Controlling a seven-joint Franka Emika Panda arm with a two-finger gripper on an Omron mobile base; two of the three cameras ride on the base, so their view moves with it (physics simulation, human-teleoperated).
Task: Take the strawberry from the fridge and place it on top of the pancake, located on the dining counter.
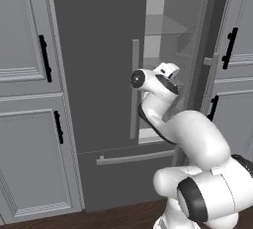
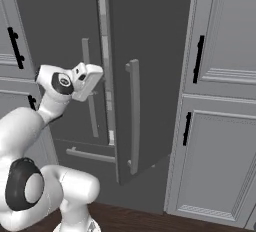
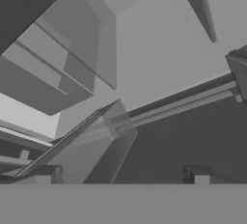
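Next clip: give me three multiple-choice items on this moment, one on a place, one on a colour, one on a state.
1. Where is the hand?
A. At the gap of the open fridge door
B. At the bottom drawer
C. At a cabinet handle

2. What colour are the cabinet handles?
A. White
B. Black
C. Red

3. How does the fridge's right door stand?
A. Shut
B. Swung open
C. Taken off

Answers:
1 A, the hand reaches beside the left door's handle toward the pale shelves.
2 B, thin black bars on light grey panels.
3 B, its edge and bar handle swing outward in the right base view.
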